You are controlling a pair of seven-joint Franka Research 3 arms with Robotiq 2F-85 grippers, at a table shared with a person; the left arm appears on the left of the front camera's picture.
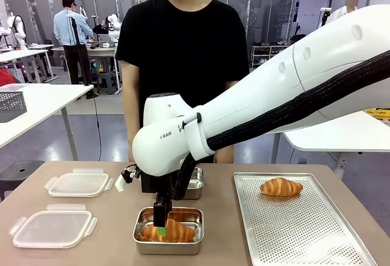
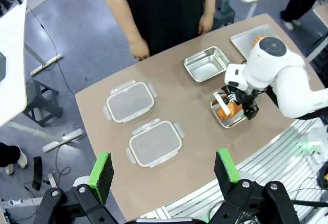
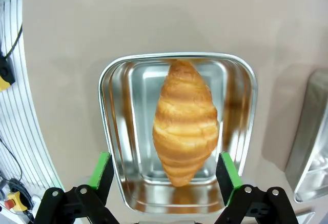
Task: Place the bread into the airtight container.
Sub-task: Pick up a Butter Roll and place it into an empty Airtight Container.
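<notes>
A golden croissant, the bread [image 3: 185,126], lies lengthwise in a steel airtight container [image 3: 119,131] with no lid on it. My right gripper [image 3: 164,172] hangs just above it, open, with its green pads on either side of the croissant's near end. In the front view this gripper [image 1: 161,226] points straight down into the container [image 1: 167,248] near the table's front middle, over the bread [image 1: 181,233]. My left gripper [image 2: 163,168] is open and holds nothing, high above the table. From there the filled container [image 2: 225,121] appears under the right arm [image 2: 279,78].
A second croissant [image 1: 280,187] lies on a perforated metal tray [image 1: 298,229] at the right. An empty steel container [image 1: 196,181] sits behind the filled one. Two clear lids [image 1: 78,184] [image 1: 53,228] lie at the left. A person [image 1: 183,53] stands at the far edge.
</notes>
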